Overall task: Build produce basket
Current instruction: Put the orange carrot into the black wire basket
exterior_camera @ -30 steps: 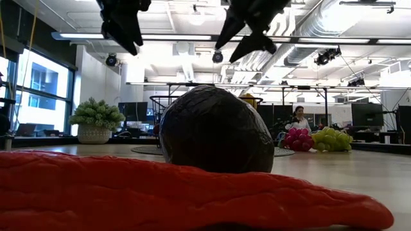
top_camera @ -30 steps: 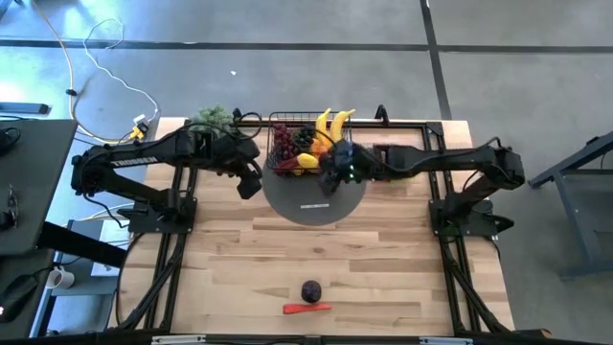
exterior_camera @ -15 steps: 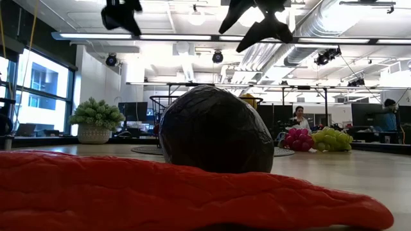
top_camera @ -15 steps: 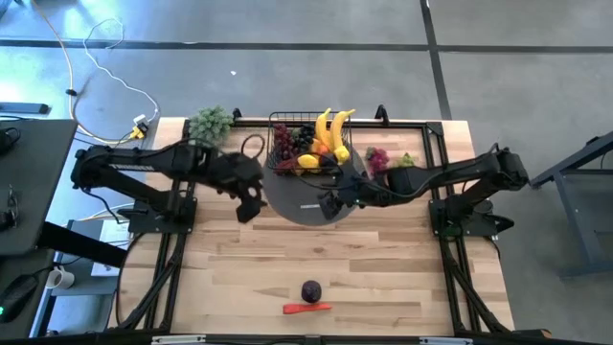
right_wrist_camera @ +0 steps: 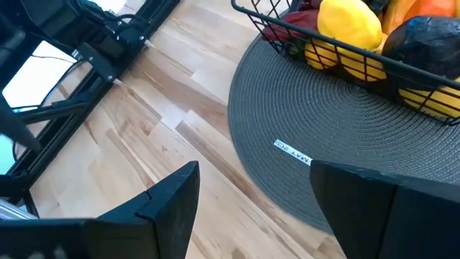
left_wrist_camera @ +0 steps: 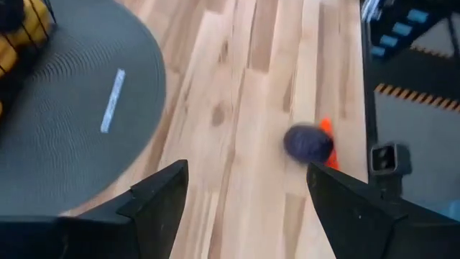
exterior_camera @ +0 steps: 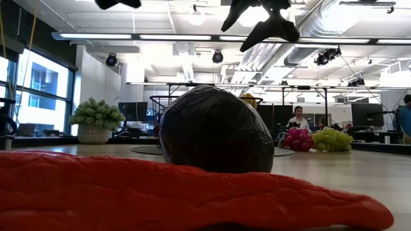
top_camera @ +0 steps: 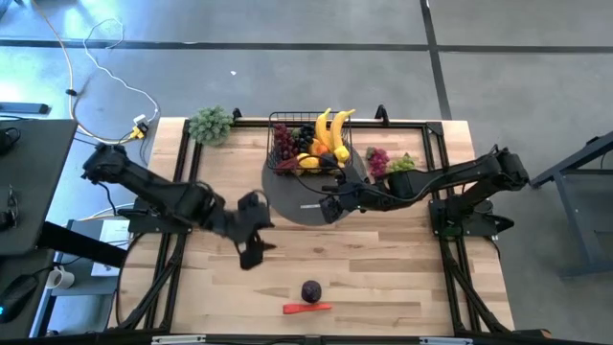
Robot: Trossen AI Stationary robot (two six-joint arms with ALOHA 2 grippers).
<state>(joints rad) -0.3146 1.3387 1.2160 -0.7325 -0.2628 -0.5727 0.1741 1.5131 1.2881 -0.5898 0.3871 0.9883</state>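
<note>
basket: small black wire-mesh basket (top_camera: 305, 146) sits at the far edge of the table, on the rim of a flat grey round woven mat (top_camera: 297, 201); already loaded with yellow bananas (top_camera: 331, 127), dark red grapes (top_camera: 283, 142), a lemon (right_wrist_camera: 350, 24).
loose produce: dark purple round plum (top_camera: 311, 290) and red chilli (top_camera: 306, 308) lie near the front edge, chilli just in front of the plum; pink and green grape bunches (top_camera: 388, 160) lie just right of the basket.
left gripper: (top_camera: 251, 237) over bare wood between mat and plum, fingers spread, nothing between them; its wrist view has the plum (left_wrist_camera: 309, 142) ahead.
right gripper: (top_camera: 330, 204) over the mat just in front of the basket, fingers parted, empty.
handling: plum looks like a light hard plastic toy, with a wrinkled skin, likely to roll if nudged. Best guess: pinch across its middle from straight above. Chilli is thin and low, so take it mid-length, across the narrow side.
edges: plum and chilli are near the front edge; a sideways push could send either off.
room: open wood all round the plum, clear approach. Basket is full, so little drop space, and the bananas stand above the rim.
other: pale-green leafy bunch (top_camera: 211, 125) at far left corner, well apart.
</note>
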